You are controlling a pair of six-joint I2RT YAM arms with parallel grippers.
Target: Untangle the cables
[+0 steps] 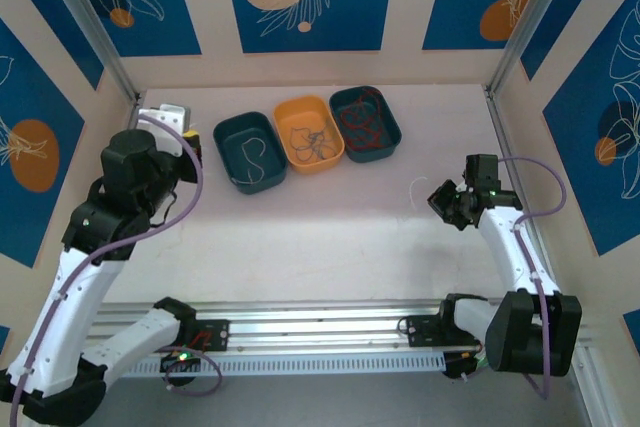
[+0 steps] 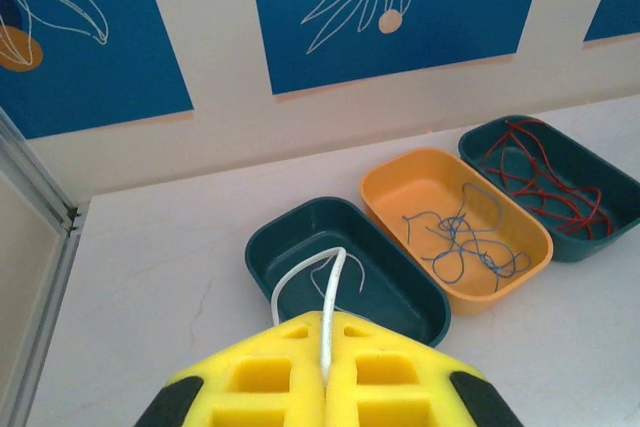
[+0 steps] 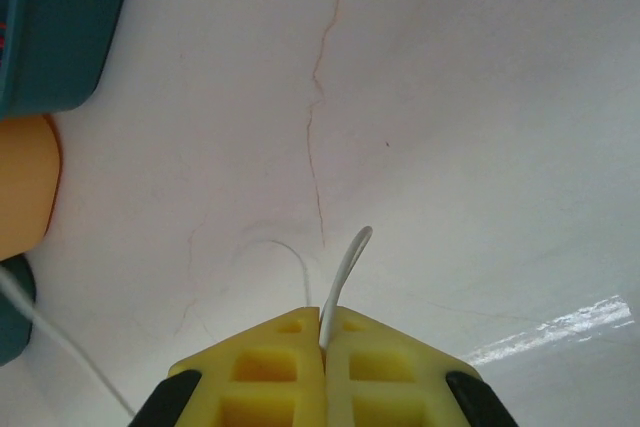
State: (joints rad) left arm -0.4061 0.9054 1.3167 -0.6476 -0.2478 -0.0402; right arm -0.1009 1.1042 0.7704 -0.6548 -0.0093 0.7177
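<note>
Mostly sorted: red wires [image 2: 545,172] and blue wires [image 2: 465,242] fill separate trays [image 2: 400,187], while left gripper [image 2: 325,319] and right gripper [image 3: 323,315] each clamp a white wire [image 2: 333,287].

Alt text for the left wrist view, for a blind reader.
The left pincer, yellow, is shut on a white cable looping up in front of a dark teal tray. To its right, an orange tray holds blue-grey cables and a second teal tray holds red cables.
</note>
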